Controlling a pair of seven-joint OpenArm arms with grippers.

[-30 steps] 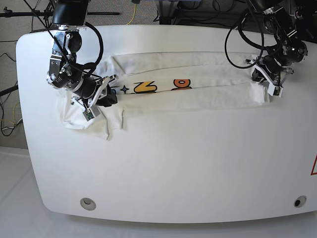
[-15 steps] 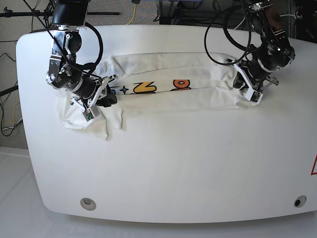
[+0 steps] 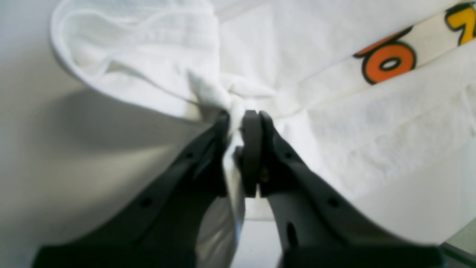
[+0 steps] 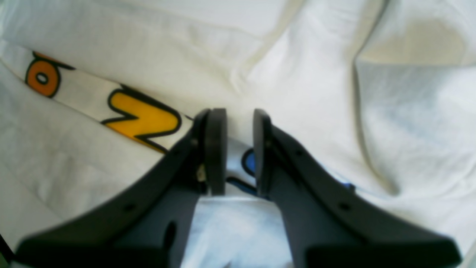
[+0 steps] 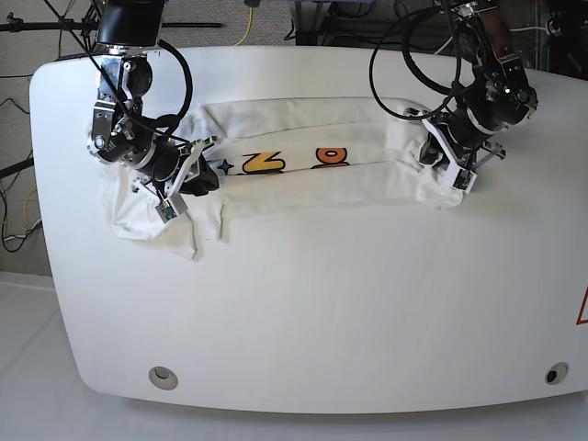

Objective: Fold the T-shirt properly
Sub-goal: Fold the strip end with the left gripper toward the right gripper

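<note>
Left wrist view: left gripper [image 3: 238,119], fingers [image 3: 253,149] pinched tight on a bunched hem end of the T-shirt [image 3: 334,130], cloth lifted clear of the tabletop [image 3: 55,167]. One orange printed letter in sight. Best to keep the pinch firm and carry low and level along the band, so the layers underneath stay flat.

Right wrist view: right gripper [image 4: 240,123], fingers [image 4: 215,149] a narrow gap apart, raised above the shirt at the print; whether any cloth is caught between them, cannot tell.

Base view: one T-shirt [image 5: 312,188], folded into a long band across the far half of the tabletop [image 5: 322,312], sleeve end crumpled at the left. Two arms, one gripper at each end. Two round ports in the tabletop's near corners.
</note>
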